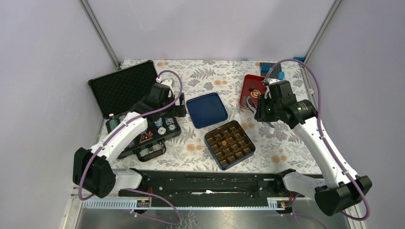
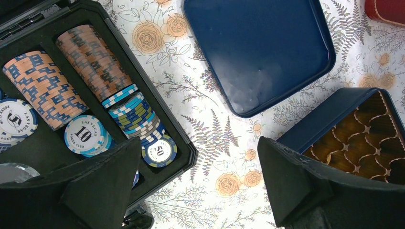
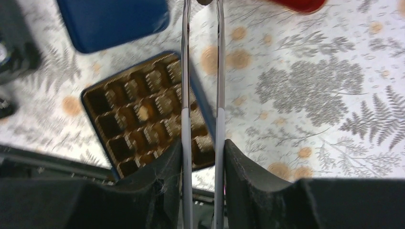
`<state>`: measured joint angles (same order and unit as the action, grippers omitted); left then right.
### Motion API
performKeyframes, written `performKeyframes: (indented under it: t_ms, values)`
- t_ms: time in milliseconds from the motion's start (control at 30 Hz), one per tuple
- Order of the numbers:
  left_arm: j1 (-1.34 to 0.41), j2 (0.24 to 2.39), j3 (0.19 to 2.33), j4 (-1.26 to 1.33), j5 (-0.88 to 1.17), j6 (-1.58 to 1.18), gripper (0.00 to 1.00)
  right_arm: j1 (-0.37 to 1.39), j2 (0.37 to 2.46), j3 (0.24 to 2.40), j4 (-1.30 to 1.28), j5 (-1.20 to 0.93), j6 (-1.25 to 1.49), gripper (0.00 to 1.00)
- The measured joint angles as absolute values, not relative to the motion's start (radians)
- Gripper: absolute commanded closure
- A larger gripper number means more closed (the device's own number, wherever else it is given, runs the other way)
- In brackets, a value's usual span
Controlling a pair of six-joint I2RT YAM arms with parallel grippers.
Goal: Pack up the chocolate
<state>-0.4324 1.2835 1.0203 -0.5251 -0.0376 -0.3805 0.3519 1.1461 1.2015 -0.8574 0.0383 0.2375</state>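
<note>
Tongs (image 3: pixel 185 71) clenched in my right gripper (image 3: pixel 203 148), tips by the red tray (image 1: pixel 247 80) | chocolate (image 1: pixel 251 87) held between the tips, not yet in the grid box (image 1: pixel 214 153) | left gripper (image 2: pixel 198 143) splayed, empty | risk: weak pinch, lump slips mid-carry

Top external: high, behind arm bases, facing down and forward, far enough to take in whole table; gridded blue box (image 1: pixel 229 144) sits small, just below frame centre.

Left wrist: low and close, left of box, facing down. Only one box corner shows, at right edge, with blue lid (image 2: pixel 260 47) above it. Left gripper (image 2: pixel 199 142) fingers spread wide along bottom.

Right wrist: higher, right of box, facing down, blurred. Whole box lies left of centre. Right gripper (image 3: pixel 203 142) clamped on tongs (image 3: pixel 186 129) splitting frame.

All three views share box and lid.
</note>
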Motion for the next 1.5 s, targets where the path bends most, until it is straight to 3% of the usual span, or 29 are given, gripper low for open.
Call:
performKeyframes:
  t_ms: [433,1000,1133,1300,1500]
  values:
    - [-0.432,1.285,1.051,-0.529,-0.038,-0.381,0.01,0.562,1.083,1.192,-1.068,-0.096,0.252,0.82]
    - [-0.432,1.285,1.051,-0.530,-0.039,-0.385,0.01,0.577,1.053,1.144,-1.130,-0.111,0.252,0.79]
    - [-0.432,1.285,1.051,-0.530,-0.038,-0.387,0.01,0.585,1.048,1.134,-1.132,-0.126,0.252,0.74]
    - [-0.432,1.285,1.051,-0.530,-0.038,-0.390,0.01,0.594,1.048,1.126,-1.132,-0.126,0.252,0.58]
    - [-0.432,1.285,1.051,-0.530,-0.038,-0.390,0.01,0.601,1.048,1.126,-1.132,-0.126,0.252,0.58]
